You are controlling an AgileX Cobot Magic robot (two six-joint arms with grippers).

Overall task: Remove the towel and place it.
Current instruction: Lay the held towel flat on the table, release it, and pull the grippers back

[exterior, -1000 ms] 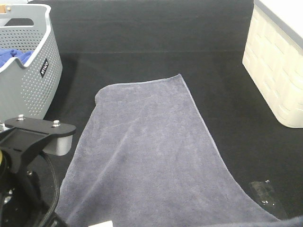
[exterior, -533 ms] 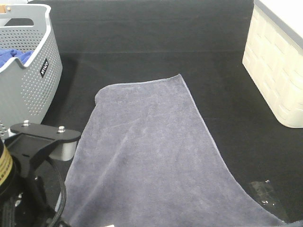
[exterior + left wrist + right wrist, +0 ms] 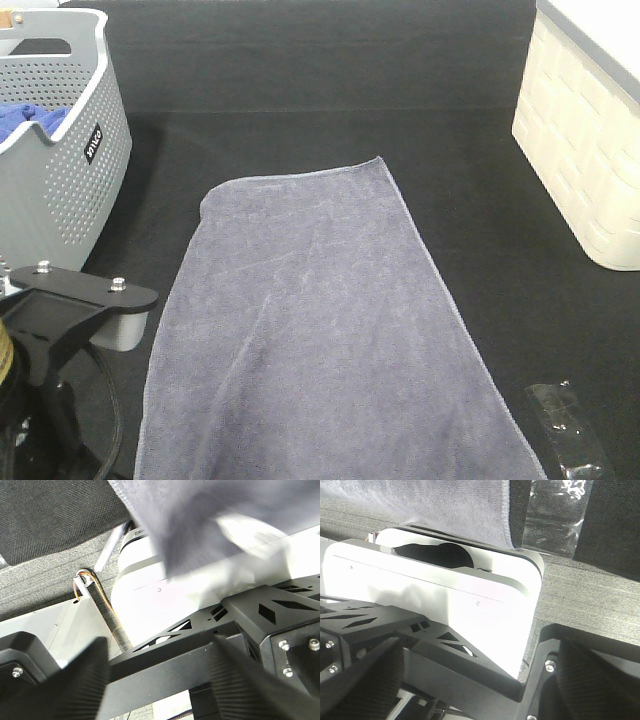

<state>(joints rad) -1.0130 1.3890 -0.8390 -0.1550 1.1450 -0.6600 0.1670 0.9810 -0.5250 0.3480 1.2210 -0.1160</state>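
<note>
Flanking one flat towel point(image 3: 320, 330): one grey basket point(image 3: 60, 180), one cream bin point(image 3: 580, 150).

Towel point(image 3: 320, 330) flat on bench point(image 3: 330, 70). Basket point(image 3: 60, 200) left of towel's far end, cloth point(image 3: 25, 120) inside. Bin point(image 3: 580, 160) well right of towel. Wrapper point(image 3: 565, 432) beside towel's near right edge.

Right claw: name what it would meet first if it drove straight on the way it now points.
The right claw, open, would probably meet the black cut-out frame first, the white housing just behind it. Depth is unclear.
</note>
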